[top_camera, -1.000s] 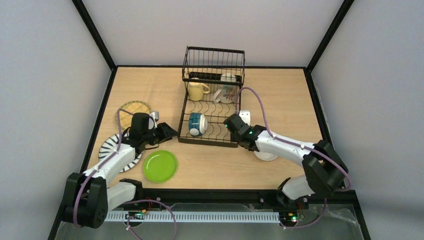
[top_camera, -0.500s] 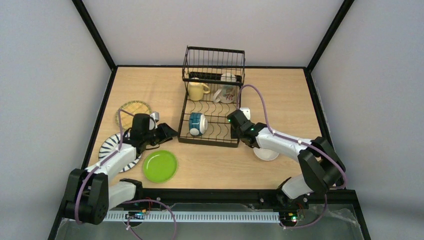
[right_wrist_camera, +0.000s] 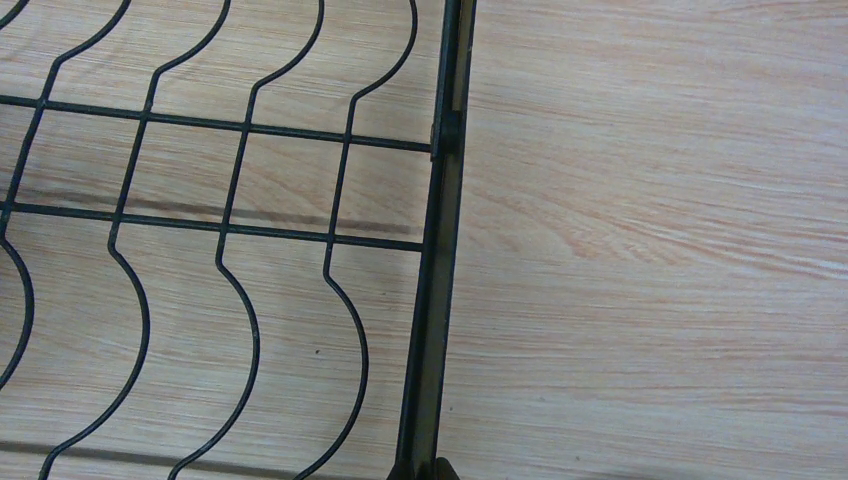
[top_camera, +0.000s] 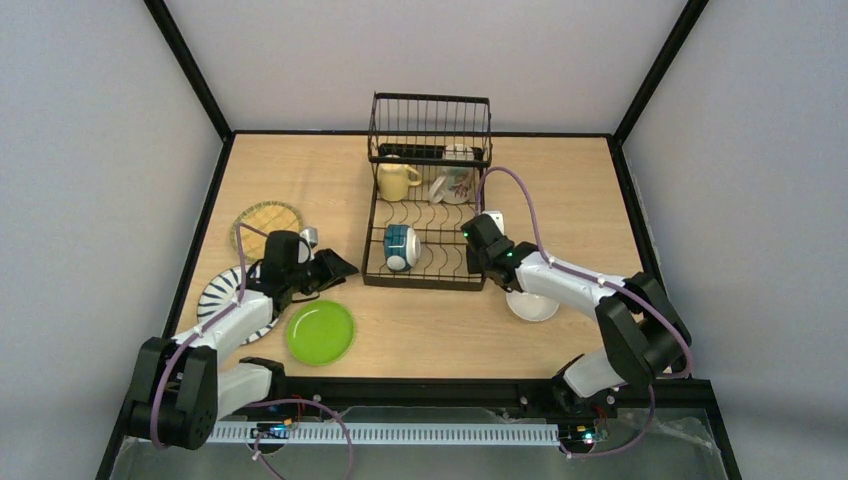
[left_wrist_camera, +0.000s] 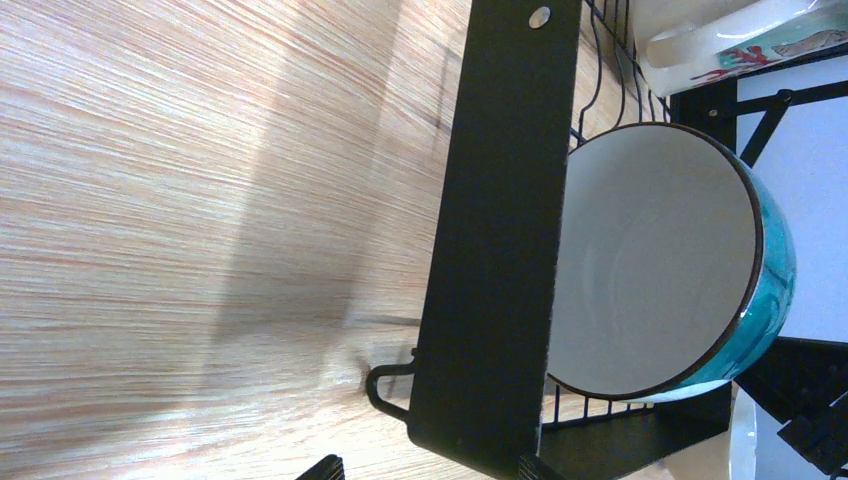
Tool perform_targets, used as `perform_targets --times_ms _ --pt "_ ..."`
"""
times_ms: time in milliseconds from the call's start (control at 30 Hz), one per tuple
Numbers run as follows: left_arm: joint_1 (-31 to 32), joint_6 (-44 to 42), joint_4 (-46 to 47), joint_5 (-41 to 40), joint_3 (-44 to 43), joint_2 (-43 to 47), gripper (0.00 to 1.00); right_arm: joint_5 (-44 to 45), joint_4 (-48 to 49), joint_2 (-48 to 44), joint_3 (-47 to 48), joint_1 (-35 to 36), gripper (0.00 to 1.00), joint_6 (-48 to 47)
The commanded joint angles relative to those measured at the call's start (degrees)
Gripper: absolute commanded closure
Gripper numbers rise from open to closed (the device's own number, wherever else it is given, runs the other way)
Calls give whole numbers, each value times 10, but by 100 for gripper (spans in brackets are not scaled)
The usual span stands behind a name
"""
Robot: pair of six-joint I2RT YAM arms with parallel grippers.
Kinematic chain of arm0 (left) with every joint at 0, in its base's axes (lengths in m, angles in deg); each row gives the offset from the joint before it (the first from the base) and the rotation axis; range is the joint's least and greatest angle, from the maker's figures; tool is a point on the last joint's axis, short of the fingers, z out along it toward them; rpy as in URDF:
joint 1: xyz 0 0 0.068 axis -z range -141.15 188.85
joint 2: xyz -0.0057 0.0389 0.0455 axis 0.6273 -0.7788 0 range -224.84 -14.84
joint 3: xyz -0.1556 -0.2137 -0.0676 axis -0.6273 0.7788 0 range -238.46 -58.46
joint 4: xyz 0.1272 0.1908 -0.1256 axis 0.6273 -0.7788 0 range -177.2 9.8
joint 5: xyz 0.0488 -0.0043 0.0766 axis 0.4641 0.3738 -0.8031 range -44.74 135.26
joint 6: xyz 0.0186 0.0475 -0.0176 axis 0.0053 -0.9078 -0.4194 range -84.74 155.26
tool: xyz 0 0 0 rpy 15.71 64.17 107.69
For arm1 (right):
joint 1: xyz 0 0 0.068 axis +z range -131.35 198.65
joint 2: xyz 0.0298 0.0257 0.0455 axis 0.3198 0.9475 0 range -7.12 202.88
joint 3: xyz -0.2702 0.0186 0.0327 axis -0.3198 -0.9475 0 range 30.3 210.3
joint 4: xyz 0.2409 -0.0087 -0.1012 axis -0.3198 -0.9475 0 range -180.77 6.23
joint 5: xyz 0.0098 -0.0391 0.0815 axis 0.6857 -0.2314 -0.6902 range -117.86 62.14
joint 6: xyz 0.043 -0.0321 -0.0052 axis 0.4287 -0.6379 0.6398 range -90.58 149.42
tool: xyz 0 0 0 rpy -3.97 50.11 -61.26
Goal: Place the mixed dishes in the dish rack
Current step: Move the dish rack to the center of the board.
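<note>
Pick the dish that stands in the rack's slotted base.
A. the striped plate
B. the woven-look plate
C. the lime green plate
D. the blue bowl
D: the blue bowl stands on edge between the wires of the rack, as the top view shows.

rack point(top_camera: 430, 125): blue bowl point(top_camera: 400, 247) on edge, yellow mug point(top_camera: 395, 182) | outside: green plate point(top_camera: 320, 332), woven plate point(top_camera: 267, 218), striped plate point(top_camera: 222, 290), white bowl point(top_camera: 533, 306)
</note>
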Motion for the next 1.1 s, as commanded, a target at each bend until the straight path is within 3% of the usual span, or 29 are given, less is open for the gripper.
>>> perform_targets --times_ms 0,700,767,900,933,1067 --pt "-2 3 0 -3 9 9 1 23 17 12 3 -12 100 -76" --pt "-3 15 2 0 11 14 1 11 30 1 -5 -35 100 -138" --pt "-2 17 2 0 10 14 1 10 24 -1 -1 -36 89 -129" --pt "-2 13 -8 1 1 15 1 5 3 -14 11 -36 41 -111" --pt "-3 11 -14 1 -2 15 1 5 -4 -17 15 -35 35 -107" --pt "-2 11 -27 -1 -10 23 1 2 -33 -36 29 -35 30 -91"
